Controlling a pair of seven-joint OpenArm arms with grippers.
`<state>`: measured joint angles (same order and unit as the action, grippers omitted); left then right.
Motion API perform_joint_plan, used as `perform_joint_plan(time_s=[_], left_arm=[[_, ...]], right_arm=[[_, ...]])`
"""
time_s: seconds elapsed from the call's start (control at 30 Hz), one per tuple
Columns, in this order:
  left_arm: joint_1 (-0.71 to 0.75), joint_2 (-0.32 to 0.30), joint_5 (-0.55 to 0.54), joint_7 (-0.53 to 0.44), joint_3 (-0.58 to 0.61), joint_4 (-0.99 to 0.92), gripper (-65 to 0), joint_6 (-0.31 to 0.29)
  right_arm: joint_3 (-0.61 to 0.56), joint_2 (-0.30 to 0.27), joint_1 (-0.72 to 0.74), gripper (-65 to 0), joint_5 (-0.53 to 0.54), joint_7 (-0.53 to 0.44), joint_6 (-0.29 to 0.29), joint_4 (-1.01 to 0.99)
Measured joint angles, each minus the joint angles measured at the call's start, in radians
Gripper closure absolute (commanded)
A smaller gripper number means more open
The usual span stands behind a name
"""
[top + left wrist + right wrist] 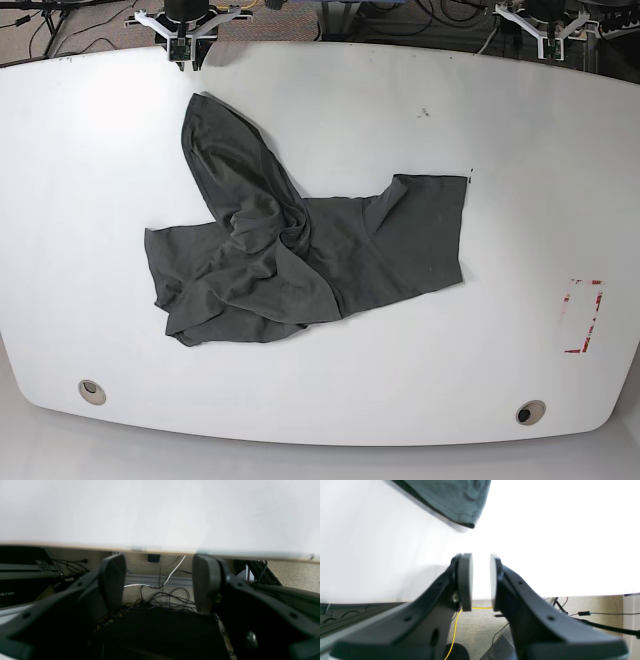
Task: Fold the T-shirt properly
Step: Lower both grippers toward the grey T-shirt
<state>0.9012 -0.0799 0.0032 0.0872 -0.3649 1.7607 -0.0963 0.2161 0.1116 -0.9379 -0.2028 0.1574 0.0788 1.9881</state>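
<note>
Only one scrap of writing shows: pale letters reading "Arm" on a dark box (15, 590) at the left edge of the left wrist view, cut off so the rest cannot be read. Both arms sit at the far edge of the surface (500, 160), the left well apart from the T-shirt (300, 250), the right just beyond its far tip. The left gripper (160, 582) points out past the surface edge toward a tangle of cables (165, 597) on the floor, its two rounded dark pads standing wide apart with nothing between them. The right gripper (481, 580) also hangs by the edge, its flat pads drawn close with a narrow gap showing bright surface between them; it holds nothing. A yellow cable (456, 627) runs over the carpet below it. The T-shirt lies crumpled near the middle of the white, smooth, rounded surface: dark grey soft cloth, heaped in folds on its left half, one long part stretching toward the far left corner, a flatter squarish part spread to the right. A red-outlined rectangle mark (583, 316) sits near the right edge, and two round holes (92, 391) lie near the front edge.
</note>
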Motion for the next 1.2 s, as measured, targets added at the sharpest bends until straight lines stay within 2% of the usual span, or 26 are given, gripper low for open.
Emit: perform_joint_plan(time_s=[0.17, 0.27, 0.47, 0.63, 0.73, 1.0, 1.2], left_arm=[[-0.021, 0.003, -0.022, -0.098, 0.015, 0.040, -39.6, 0.014], [-0.048, 0.002, -0.023, -0.112, 0.024, 0.060, -39.7, 0.001], [-0.071, 0.001, -0.026, -0.072, 0.017, 0.061, -39.9, 0.000], [-0.136, -0.007, -0.026, -0.079, 0.019, 0.061, -40.9, 0.002], [-0.198, -0.003, -0.022, -0.073, 0.011, 0.072, -41.7, -0.007], [-0.299, -0.009, -0.018, -0.054, -0.002, 0.083, -42.1, -0.006], [-0.364, -0.010, -0.016, -0.041, -0.014, 0.074, -41.5, -0.008]], right_arm=[[0.000, 0.002, -0.009, -11.6, -0.003, -0.003, 0.003, -0.002], [0.000, 0.002, -0.007, -11.4, -0.003, -0.003, 0.003, -0.008], [-0.002, -0.005, 0.037, -11.4, -0.003, 0.008, 0.006, -0.015], [-0.010, -0.016, 0.081, -11.2, -0.002, 0.002, 0.008, -0.013], [-0.018, -0.040, 0.112, -11.1, -0.003, 0.037, 0.060, -0.012], [-0.039, -0.081, 0.213, -12.3, -0.005, 0.084, 0.135, -0.001], [-0.039, -0.090, 0.286, -15.5, -0.011, 0.125, 0.162, -0.008]])
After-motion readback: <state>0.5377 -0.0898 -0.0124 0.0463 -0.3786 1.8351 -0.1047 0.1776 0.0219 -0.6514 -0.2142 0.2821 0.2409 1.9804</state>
